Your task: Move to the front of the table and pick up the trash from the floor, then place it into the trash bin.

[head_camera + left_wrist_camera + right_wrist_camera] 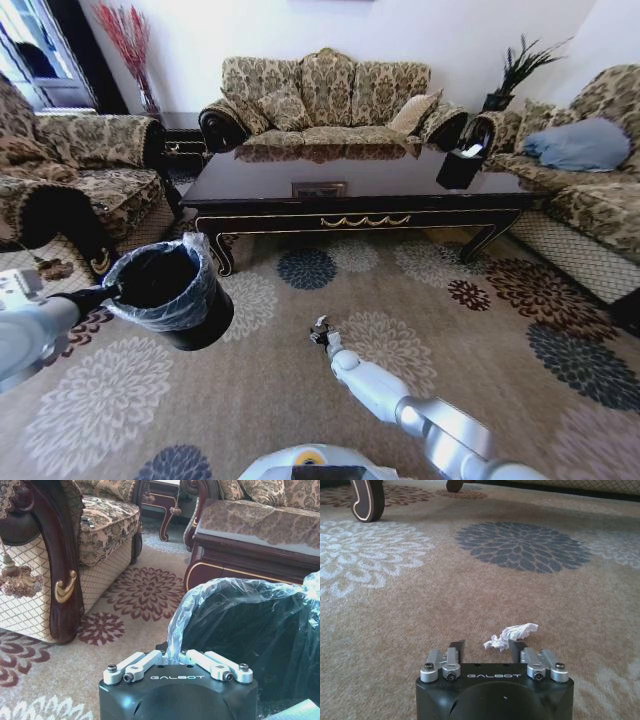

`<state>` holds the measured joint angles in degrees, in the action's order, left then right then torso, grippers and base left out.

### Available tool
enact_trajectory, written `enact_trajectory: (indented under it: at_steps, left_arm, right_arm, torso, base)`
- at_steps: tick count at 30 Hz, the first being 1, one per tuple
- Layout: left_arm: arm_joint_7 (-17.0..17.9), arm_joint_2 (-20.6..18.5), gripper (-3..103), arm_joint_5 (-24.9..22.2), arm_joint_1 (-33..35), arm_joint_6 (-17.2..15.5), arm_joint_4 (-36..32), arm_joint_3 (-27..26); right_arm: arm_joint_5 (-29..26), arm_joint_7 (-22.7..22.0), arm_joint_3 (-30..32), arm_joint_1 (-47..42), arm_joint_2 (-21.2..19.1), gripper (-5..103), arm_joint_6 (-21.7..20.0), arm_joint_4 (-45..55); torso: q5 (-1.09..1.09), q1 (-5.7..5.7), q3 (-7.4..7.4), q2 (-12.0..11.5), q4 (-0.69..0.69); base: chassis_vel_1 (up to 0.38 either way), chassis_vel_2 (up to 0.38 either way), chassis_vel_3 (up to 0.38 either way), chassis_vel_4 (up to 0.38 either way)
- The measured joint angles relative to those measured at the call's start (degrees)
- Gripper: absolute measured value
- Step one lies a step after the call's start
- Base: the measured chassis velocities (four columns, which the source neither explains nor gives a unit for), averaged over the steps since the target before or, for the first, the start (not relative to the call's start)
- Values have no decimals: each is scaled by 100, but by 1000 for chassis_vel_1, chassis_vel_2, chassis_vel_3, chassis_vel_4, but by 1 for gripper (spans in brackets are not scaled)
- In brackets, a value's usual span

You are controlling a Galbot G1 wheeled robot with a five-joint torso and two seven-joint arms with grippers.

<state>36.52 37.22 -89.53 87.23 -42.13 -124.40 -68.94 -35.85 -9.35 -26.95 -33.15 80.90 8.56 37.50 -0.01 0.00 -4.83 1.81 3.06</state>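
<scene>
My right gripper [487,647] is down low over the carpet [420,300], fingers [457,647] spread apart with nothing between them yet. The crumpled white tissue [511,634] lies on the carpet just ahead of them, a little toward one finger rather than centred in the gap. From the head view I see that hand [320,333] out on the open floor in front of the coffee table, well short of its gold-trimmed front edge; the tissue itself is too small there for me to pick out with any confidence.

My left gripper [179,662] is clenched on the rim of the trash bin [170,290], pinching the thin plastic liner [210,595] along with it, and carries the bin off to my left side, near the coffee table's left front leg.

I judge the step in hand to be the pickup: I am already before the coffee table and lined up on the litter. The next move calls for easing forward and slightly across so the tissue sits squarely between the fingers, dropping to the pile, then closing gently, since paper that light could skid away.
</scene>
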Motion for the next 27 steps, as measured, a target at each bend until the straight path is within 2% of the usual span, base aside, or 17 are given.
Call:
enact_trajectory:
  at_steps: [1,3,7,9,13,27]
  left_arm:
    - [0,7,4,3,2,0,-6,1]
    - [0,11,4,5,4,0,-10,3]
    - [0,19,4,8,17,0,-39,5]
    - [0,20,4,8,19,0,-42,5]
    - [0,30,4,17,24,0,-65,19]
    - [-1,52,4,51,58,0,-135,31]
  right_arm:
    - [4,0,0,5,4,44,3,-6]
    - [10,0,1,6,5,44,6,-10]
    - [52,0,34,6,4,23,16,-13]
    - [59,-1,41,4,-1,23,17,-11]
    - [77,-3,75,-21,-38,2,22,42]
    - [196,-3,142,-86,-150,0,77,147]
  torso:
    - [0,0,0,0,0]
    - [0,0,0,0,0]
    - [0,0,0,0,0]
    - [0,0,0,0,0]
    - [1,0,0,0,0]
    - [1,0,0,0,0]
  base:
    - [0,0,0,0]
    - [0,0,0,0]
    - [0,0,0,0]
    - [0,0,0,0]
    - [0,0,0,0]
    - [0,0,0,0]
